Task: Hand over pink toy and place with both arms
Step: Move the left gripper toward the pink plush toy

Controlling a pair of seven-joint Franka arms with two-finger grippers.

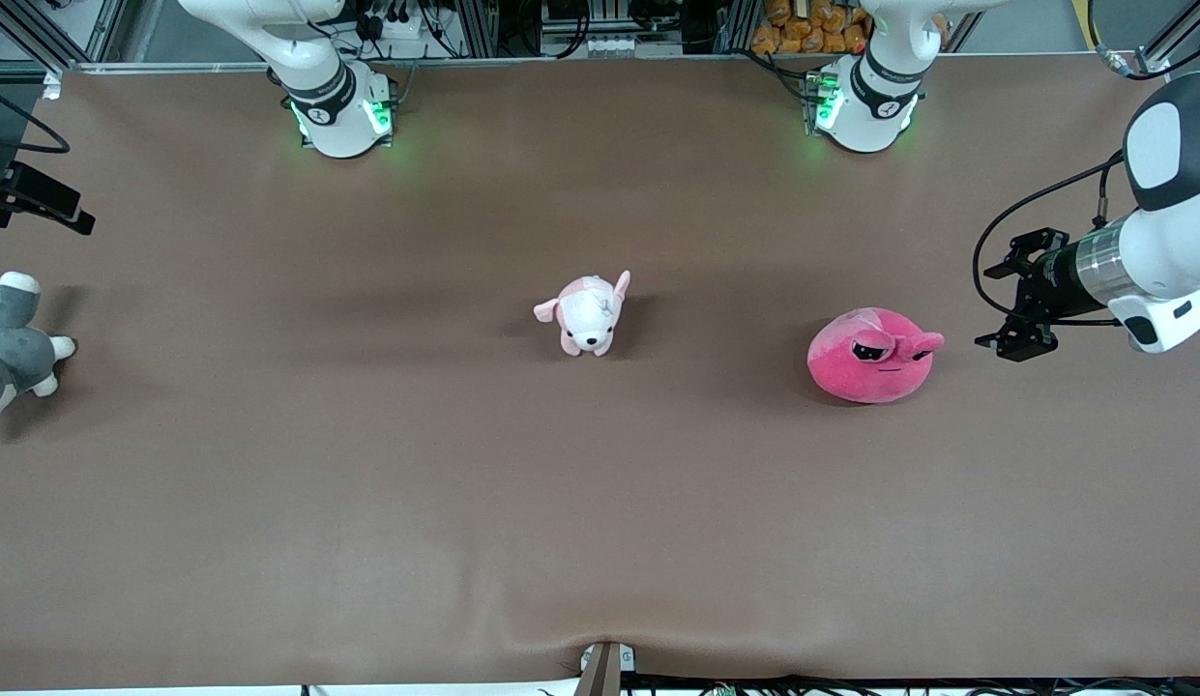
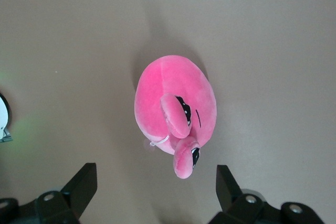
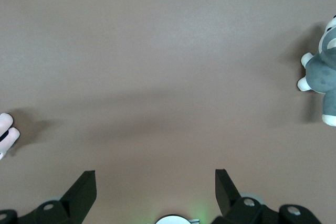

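From the front, the pink toy (image 1: pixel 872 356) is seen lying toward the left arm's end of the table (image 1: pixel 600 503), the left gripper (image 1: pixel 1017 340) hanging beside it. In the left wrist view its fingers (image 2: pixel 84 184) are spread, empty. In the right wrist view, the right gripper (image 3: pixel 156 192) is likewise spread over bare table, probably waiting.

1. L arm: base at top of front view, toward its own end of table; upper links leave frame, forearm comes back in from the edge w/ silver wrist.
2. Left gripper (image 1: pixel 1008 340): up in air over table at L arm's end, aimed nearly straight down. Fingers (image 2: pixel 81 187) spread wide, nothing between.
3. R arm: only base, lower link and gripper show in front view; waits.
4. Right gripper (image 3: pixel 155 192): seen in own wrist view, over bare table, fingers (image 3: pixel 81 190) wide apart, empty.
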